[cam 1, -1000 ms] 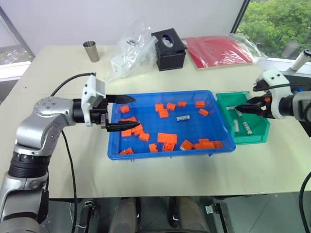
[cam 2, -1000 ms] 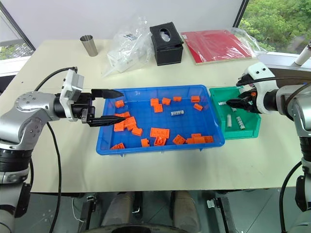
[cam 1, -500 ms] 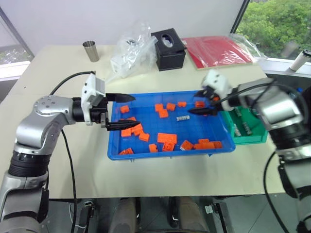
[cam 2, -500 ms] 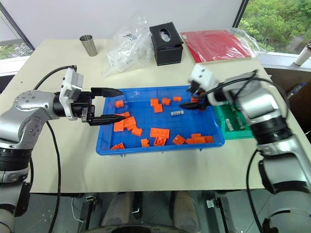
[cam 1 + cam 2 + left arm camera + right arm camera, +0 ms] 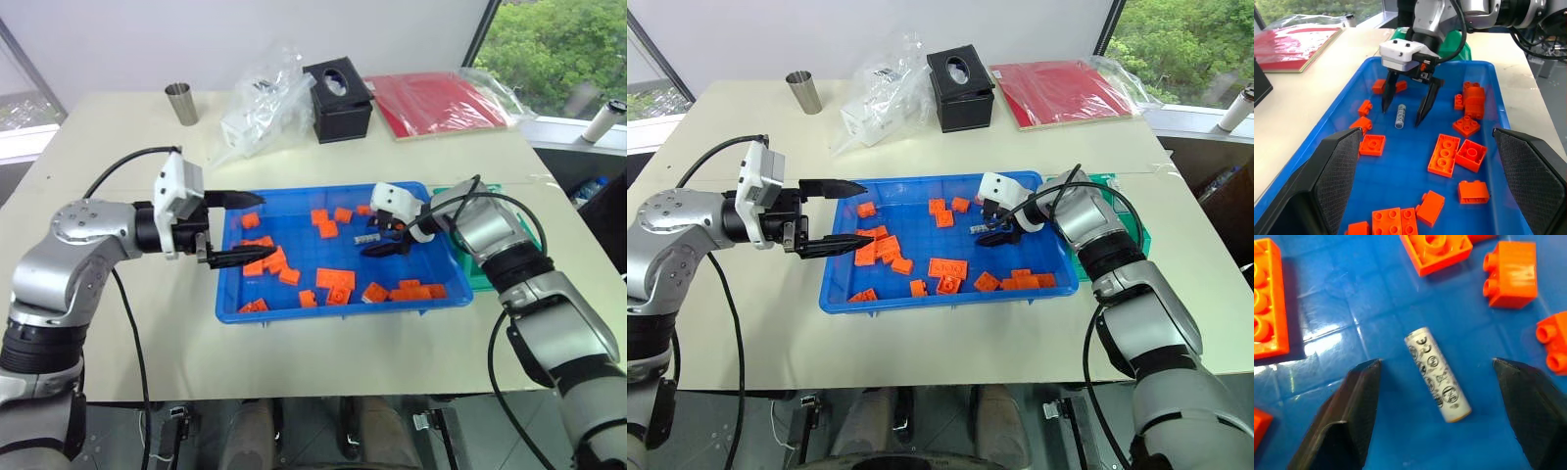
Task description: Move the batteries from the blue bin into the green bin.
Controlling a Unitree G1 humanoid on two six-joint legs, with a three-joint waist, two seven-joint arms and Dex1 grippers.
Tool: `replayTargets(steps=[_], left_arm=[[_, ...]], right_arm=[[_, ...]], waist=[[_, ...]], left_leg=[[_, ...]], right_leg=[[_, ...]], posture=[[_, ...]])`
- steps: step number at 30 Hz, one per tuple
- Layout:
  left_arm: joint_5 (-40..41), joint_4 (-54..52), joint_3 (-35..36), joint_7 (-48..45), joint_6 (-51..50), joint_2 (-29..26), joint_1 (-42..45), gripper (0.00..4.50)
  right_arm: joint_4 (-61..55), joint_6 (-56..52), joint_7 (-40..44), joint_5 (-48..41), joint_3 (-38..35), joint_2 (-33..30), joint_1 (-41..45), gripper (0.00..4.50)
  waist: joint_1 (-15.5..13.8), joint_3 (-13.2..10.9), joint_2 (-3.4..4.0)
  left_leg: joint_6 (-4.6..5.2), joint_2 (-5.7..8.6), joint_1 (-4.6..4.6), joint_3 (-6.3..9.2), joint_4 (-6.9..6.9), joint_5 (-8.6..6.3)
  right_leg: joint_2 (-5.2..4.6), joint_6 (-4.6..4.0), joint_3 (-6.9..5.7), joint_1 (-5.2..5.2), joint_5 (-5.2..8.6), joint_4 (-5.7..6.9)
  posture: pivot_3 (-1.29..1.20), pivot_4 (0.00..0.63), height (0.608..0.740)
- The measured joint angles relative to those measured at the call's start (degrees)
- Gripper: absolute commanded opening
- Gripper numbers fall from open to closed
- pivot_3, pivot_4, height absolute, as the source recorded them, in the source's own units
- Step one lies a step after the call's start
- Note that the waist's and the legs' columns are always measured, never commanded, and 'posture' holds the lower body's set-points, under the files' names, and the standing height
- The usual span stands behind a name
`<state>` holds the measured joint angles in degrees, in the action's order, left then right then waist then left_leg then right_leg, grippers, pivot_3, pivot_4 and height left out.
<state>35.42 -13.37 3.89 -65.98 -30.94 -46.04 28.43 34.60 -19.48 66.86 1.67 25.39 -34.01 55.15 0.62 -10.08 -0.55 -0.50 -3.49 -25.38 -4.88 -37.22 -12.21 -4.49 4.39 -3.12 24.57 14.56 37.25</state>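
R tool astride battery in blue bin, tips apart, no contact.

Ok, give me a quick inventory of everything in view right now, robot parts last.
battery: one visible, silver-grey, lying on the blue bin's floor between the right gripper's fingers, untouched
orange blocks: many, orange, scattered over the blue bin's floor
blue bin: one, bright blue, centre of the table
green bin: one, green, against the blue bin's right end, mostly hidden by the right arm
black box: one, black, far side of the table
plastic bag: one, clear, left of the black box
metal cup: one, silver, far left
red folder: one, red, far right
left gripper: open, over the blue bin's left end
right gripper: open, astride the battery
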Motion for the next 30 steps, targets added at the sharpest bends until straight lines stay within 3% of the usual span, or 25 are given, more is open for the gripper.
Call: replayTargets(steps=[3, 10, 15, 19, 25, 28, 30], left_arm=[[0.1, 0.0, 0.0, 0.0, 0.0, 0.0, 0.1, 4.50], [0.0, 2.2, -0.9, -1.0, 0.3, 0.7, 2.0, 4.50], [-1.0, 5.0, -2.7, -2.2, 1.2, 1.9, 3.9, 4.50], [-1.4, 7.4, -3.0, -3.2, 1.9, 2.3, 4.3, 4.50], [-2.6, 10.3, -4.4, -4.9, 3.2, 4.1, 7.8, 4.50], [-3.1, 11.1, -5.0, -5.0, 3.3, 4.6, 8.3, 4.50], [-3.3, 11.0, -5.1, -5.1, 3.3, 4.6, 8.3, 4.50]], right_arm=[[-2.4, -1.6, 0.2, -0.1, -1.1, 0.0, -1.5, 1.08], [-20.2, -14.9, -1.4, -3.2, -8.1, -3.7, -7.8, 1.08], [-34.0, -32.5, -8.6, -7.8, -24.5, -11.3, -9.5, 1.08], [-39.4, -41.4, -11.3, -10.5, -33.0, -16.0, -15.0, 1.08], [-45.4, -46.0, -14.4, -14.8, -31.5, -13.3, -17.3, 1.08], [-45.3, -46.0, -16.6, -15.8, -27.8, -9.3, -14.8, 1.94], [-44.8, -43.8, -17.5, -15.2, -23.4, -8.1, -14.4, 2.87]], waist=[[0.0, 0.0, 0.00], [0.0, 0.0, 0.01], [-1.1, 0.0, 0.01], [-1.3, 0.0, -0.03], [-0.3, 0.0, 0.00], [0.2, 0.0, 0.01], [0.1, 0.0, 0.00]], left_leg=[[0.00, 0.00, 0.00, 0.00, -0.01, 0.00], [0.00, 0.01, -0.01, 0.01, 0.00, 0.00], [0.00, 0.03, -0.01, -0.01, -0.01, 0.00], [0.00, 0.02, 0.01, 0.00, 0.00, 0.00], [0.00, -0.01, 0.03, 0.00, 0.00, 0.00], [0.01, -0.01, 0.01, 0.03, 0.01, 0.00], [0.01, 0.00, 0.00, 0.03, 0.03, 0.00]], right_leg=[[-0.01, 0.00, 0.00, -0.01, 0.00, 0.00], [-0.01, 0.00, -0.01, 0.01, 0.00, 0.02], [-0.04, 0.00, -0.01, 0.01, 0.00, 0.00], [-0.04, -0.02, -0.02, -0.01, 0.01, -0.03], [0.01, -0.02, 0.00, 0.02, 0.01, 0.02], [0.02, -0.02, 0.00, 0.02, 0.01, 0.04], [0.02, -0.02, 0.00, 0.02, 0.01, 0.03]], posture=[[0.00, 0.150, 0.736], [0.00, 0.150, 0.736], [0.00, 0.150, 0.736], [0.00, 0.150, 0.736], [0.00, 0.150, 0.736], [0.00, 0.150, 0.736], [0.00, 0.150, 0.736]])
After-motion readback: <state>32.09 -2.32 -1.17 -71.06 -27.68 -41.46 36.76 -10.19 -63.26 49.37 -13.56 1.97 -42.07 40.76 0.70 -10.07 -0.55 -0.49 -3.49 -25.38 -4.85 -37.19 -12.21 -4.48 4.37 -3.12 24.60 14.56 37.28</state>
